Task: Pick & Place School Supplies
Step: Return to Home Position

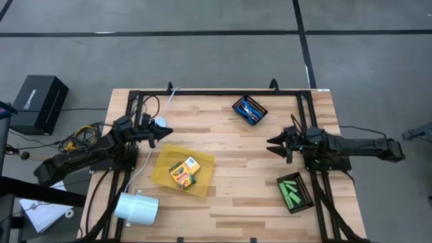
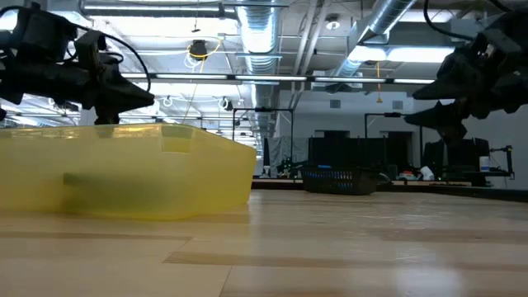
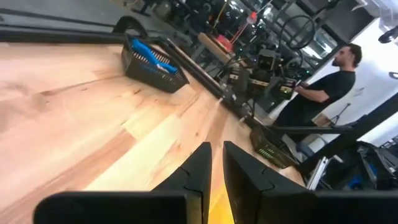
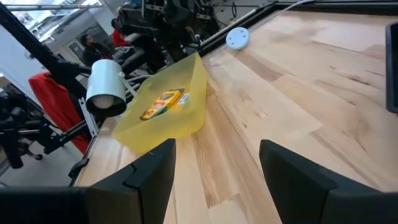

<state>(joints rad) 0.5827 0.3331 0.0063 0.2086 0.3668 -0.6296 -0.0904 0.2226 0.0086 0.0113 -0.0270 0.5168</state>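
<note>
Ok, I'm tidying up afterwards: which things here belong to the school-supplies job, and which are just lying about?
Job: crayon packs in the yellow bin; blue scissors; green sticks, each in a black mesh tray.
Lying about: white cylinder; small round disc; black box on the floor.

The left gripper (image 1: 169,133) and right gripper (image 1: 271,144) face each other across the table (image 1: 229,202), well apart. The bin (image 1: 202,183) lies just beside the left gripper, toward the front edge, with crayon packs (image 1: 182,172) in it. A cylinder (image 1: 137,207) sits left of the bin at the table's edge. The tray (image 3: 152,73) holding scissors (image 1: 250,111) stands behind the right gripper, near it. The second tray (image 1: 308,196), holding sticks (image 1: 291,192), lies near that gripper toward the front edge.
</note>
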